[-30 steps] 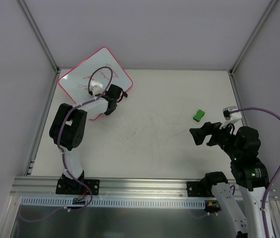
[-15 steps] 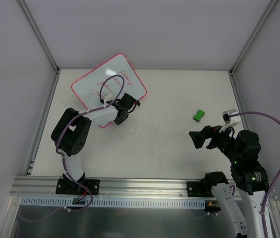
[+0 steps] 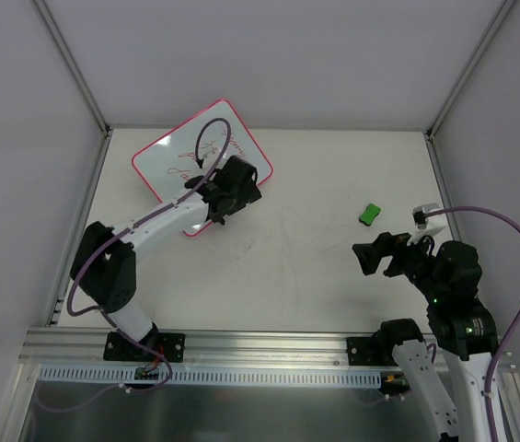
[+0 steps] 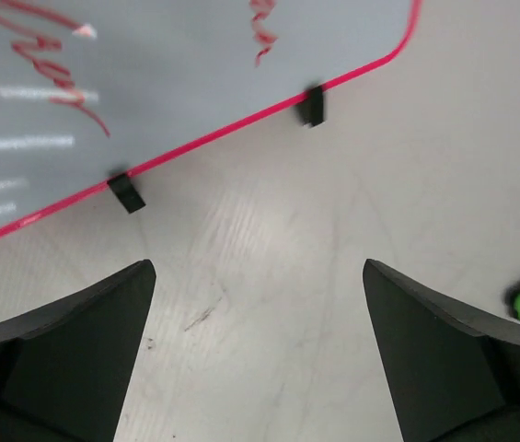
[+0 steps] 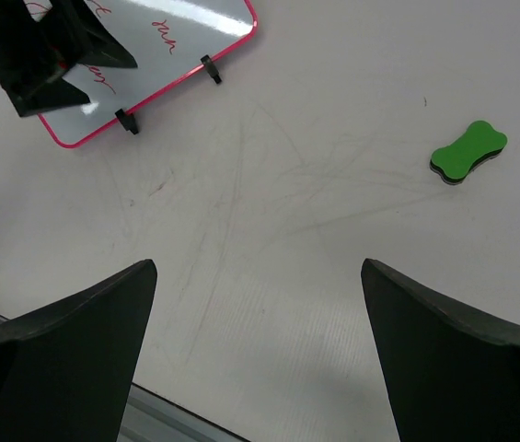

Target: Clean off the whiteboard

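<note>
The whiteboard (image 3: 169, 164) sits at the far left of the table (image 3: 315, 184), turned so that its corners point like a diamond. It is glossy white with a pink-red rim and rounded corners, and it carries red handwriting. Two small black clips (image 4: 311, 105) sit on the edge that faces the middle of the table. From above, its far corner seems to reach past the back edge of the table. It may be propped up rather than lying flat, but the views do not settle that.

The left gripper (image 3: 232, 189) hangs over the clipped edge of the board. In the left wrist view its two dark fingers (image 4: 75, 350) stand wide apart. Between them there is only bare, scuffed table, with the board's rim and clips just beyond. It holds nothing.

The right gripper (image 3: 367, 256) hovers above the right side of the table, well apart from the board. Its fingers (image 5: 66, 341) are also spread wide with nothing between them.

A small green eraser (image 3: 368, 215), shaped like a bone, lies on the table toward the right. It is beyond the right gripper and far from the board, and nothing touches it.
</note>
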